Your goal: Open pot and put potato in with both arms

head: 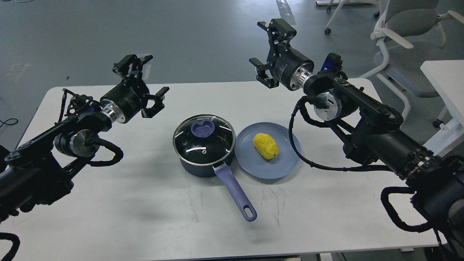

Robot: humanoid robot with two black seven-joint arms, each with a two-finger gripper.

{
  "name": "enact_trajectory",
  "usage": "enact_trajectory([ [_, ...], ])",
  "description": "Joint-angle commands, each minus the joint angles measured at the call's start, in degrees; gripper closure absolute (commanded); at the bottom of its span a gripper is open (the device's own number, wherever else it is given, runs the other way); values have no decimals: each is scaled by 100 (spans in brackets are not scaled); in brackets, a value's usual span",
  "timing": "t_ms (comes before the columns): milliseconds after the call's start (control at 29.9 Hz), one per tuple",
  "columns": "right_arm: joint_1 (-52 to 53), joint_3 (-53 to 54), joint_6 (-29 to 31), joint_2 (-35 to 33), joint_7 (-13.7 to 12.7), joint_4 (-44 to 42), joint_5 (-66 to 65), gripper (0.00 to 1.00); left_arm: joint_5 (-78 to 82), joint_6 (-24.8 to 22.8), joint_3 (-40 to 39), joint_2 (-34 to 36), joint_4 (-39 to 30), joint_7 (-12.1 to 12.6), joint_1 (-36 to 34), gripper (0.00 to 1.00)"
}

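A dark navy pot (197,167) stands mid-table with its glass lid (203,140) resting on top, lavender knob (202,128) up; its long lavender handle (235,192) points toward the front right. The yellow potato (265,145) lies on a flat blue plate (282,165) just right of the pot. My left gripper (139,81) hovers open above the table, left of and behind the pot, with nothing between its fingers. Higher up, behind the plate, my right gripper (267,49) is also open and empty.
The white table (152,217) carries only the pot and the plate. Its far edge runs behind both grippers. Office chairs (406,32) and a second white table (444,79) stand at the back right, off the work surface.
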Motion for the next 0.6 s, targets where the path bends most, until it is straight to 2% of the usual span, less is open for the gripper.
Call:
enact_trajectory([
  [0,4,-6,3,25,-1,0,0,0,10,-17,27,-15,0,0,1,2],
  [568,-49,-33,12,-10,-1,35,0,0,1,-61,45,-41,0,-8,-8,2],
])
